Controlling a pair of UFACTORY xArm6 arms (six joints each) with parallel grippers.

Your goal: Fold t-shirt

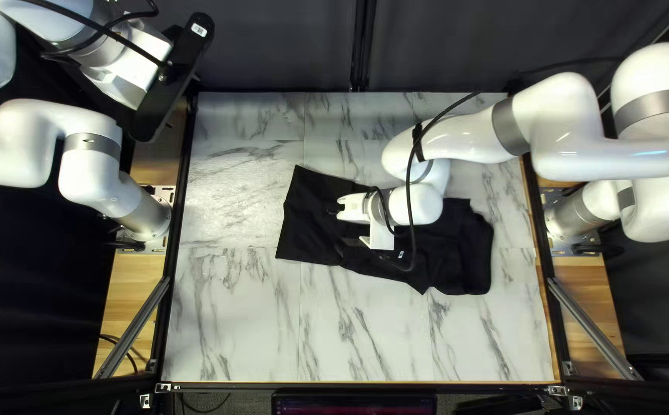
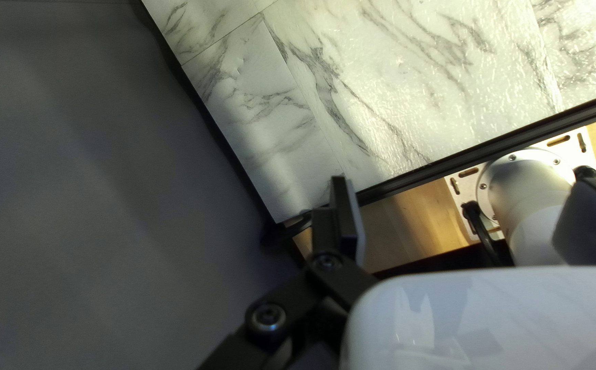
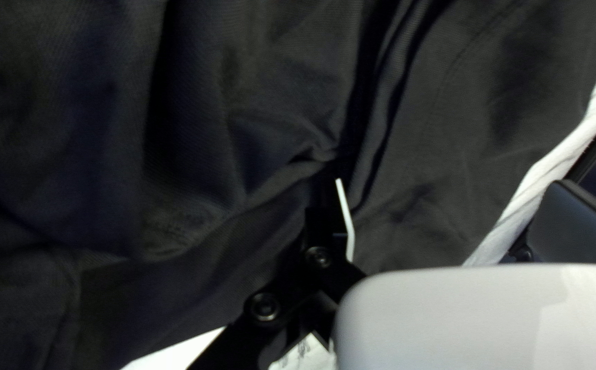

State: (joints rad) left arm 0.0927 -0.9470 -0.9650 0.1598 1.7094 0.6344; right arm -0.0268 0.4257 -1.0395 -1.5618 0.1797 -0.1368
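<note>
Right wrist view shows right fingers [image 3: 322, 226] spread wide, touching the black t-shirt [image 3: 174, 128]; left fingers [image 2: 344, 210] released.

Black t-shirt [image 1: 452, 248], partly folded and rumpled, lying flat mid-table, stretched left to right in top left view

Robot lab, framed marble table [image 1: 242, 323], dark curtain [image 1: 288, 46]

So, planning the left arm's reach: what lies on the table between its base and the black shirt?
Nothing on it: in the top left view only bare marble table separates the left arm's base from the shirt.
</note>
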